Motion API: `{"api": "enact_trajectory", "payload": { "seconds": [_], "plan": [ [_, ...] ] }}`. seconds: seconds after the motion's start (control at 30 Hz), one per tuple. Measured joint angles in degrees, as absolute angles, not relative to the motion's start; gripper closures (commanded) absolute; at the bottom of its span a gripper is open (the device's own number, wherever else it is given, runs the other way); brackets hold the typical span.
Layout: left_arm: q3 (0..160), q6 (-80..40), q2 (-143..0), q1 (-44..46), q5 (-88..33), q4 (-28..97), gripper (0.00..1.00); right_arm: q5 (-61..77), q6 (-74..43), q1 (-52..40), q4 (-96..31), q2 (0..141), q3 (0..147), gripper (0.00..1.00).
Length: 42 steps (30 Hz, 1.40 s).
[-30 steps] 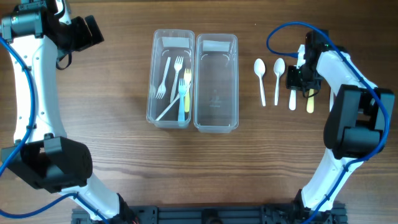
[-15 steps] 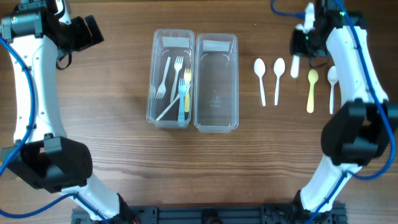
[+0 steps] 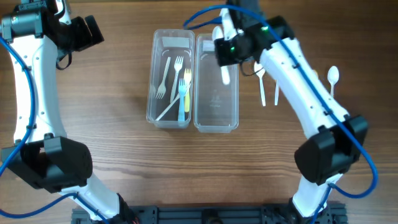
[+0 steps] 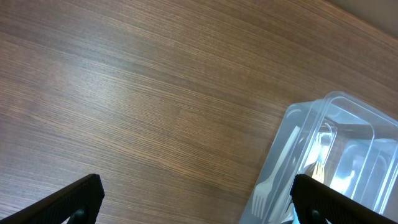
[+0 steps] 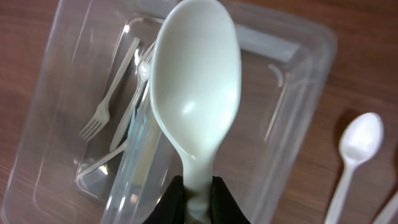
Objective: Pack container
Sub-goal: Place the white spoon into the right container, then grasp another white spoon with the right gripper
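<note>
Pinching jaws of the right gripper hold one white spoon above the right container. Beside it, the left container holds five utensils (mostly forks). Four loose spoons lie on the table. The left gripper gapes wide, holding nothing.

Right pincer pinched tight, arm outstretched; left pincer spread wide.

White spoon: bowl at 12 o'clock, handle pinched at 6 o'clock by the right gripper. Behind it, fork container, clear, holds forks at 9 o'clock. Adjoining clear container at 3 o'clock. Second spoon on the wooden table, 4 o'clock.
</note>
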<state>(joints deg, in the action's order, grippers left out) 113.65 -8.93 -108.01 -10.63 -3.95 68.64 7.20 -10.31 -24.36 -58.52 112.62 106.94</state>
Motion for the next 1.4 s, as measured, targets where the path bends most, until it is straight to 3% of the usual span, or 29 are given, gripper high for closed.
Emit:
{"api": "enact_trajectory", "payload": {
  "seconds": [0.1,0.2,0.47,0.63,0.8,1.03,1.4],
  "plan": [
    [113.6,-9.0,-108.0,-10.6,-3.9,68.6,0.0,7.0,-10.9,-25.7,-56.8,115.7,103.3,0.64],
    [113.6,-9.0,-108.0,-10.6,-3.9,68.6,0.0,7.0,-11.0,-25.9,-56.5,118.3,101.8,0.56],
    [113.6,-9.0,-108.0,-10.6,-3.9,68.6,0.0,4.6,-10.5,-21.9,-66.4,117.3,115.1,0.54],
    [113.6,-8.9,-108.0,-10.6,-3.9,68.6,0.0,-2.5,-10.5,-10.2,-73.7,111.5,118.7,0.55],
    [113.6,-9.0,-108.0,-10.6,-3.9,68.9,0.0,-3.9,-10.4,-4.8,-67.5,111.5,110.2,0.48],
    [113.6,-9.0,-108.0,-10.6,-3.9,71.2,0.0,-4.1,-10.5,-2.1,-51.5,114.3,90.2,0.5],
    [113.6,-8.9,-108.0,-10.6,-3.9,71.6,0.0,-3.5,-10.4,-1.0,-44.2,119.0,82.6,0.5]
  ]
}}
